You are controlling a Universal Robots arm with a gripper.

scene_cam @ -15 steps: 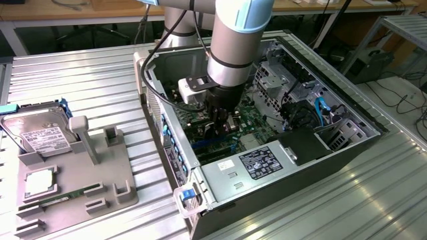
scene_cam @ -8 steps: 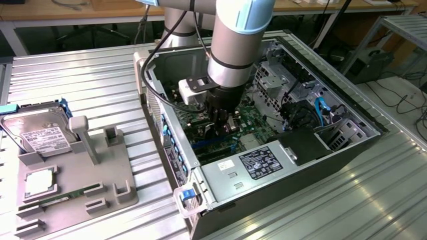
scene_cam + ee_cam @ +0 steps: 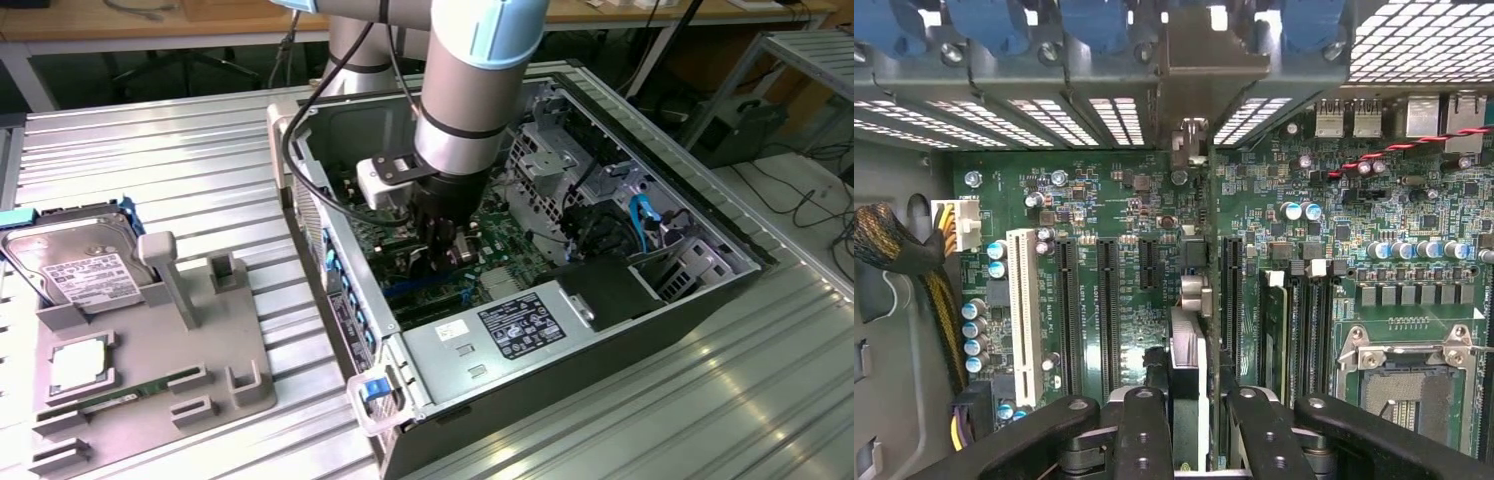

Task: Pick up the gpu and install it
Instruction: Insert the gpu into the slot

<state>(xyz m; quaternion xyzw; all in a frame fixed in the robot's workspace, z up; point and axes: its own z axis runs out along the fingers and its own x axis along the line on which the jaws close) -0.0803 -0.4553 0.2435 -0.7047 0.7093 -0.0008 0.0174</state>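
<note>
The end effector (image 3: 1187, 415) is down inside the open computer case (image 3: 694, 300), which lies on its side on the ridged metal bench (image 3: 160, 150), and its two black fingers (image 3: 1142, 430) are closed partway on the gpu (image 3: 1189, 345), gripping the thin card by its upper edge. In the wrist view the card is seen edge-on, standing upright between the fingers and running away from them toward the rear wall of the case, where its metal bracket (image 3: 1192, 140) sits against the row of vented slot covers (image 3: 1054, 118). The card is lined up over the green motherboard (image 3: 1114, 200), between the group of long black expansion slots (image 3: 1106, 300) and the memory slots (image 3: 1294, 330) beside the empty processor socket (image 3: 1409, 385); whether its lower edge is already seated in a slot cannot be told. In the exterior view the arm (image 3: 467, 110) comes straight down into the middle of the case. Well apart from the case, toward the exterior view's left, a grey holder (image 3: 147, 370) on the bench carries a hard drive (image 3: 80, 265) standing in one corner, a green memory stick (image 3: 114, 398) standing on its long edge, and a small square chip (image 3: 80, 362)
</note>
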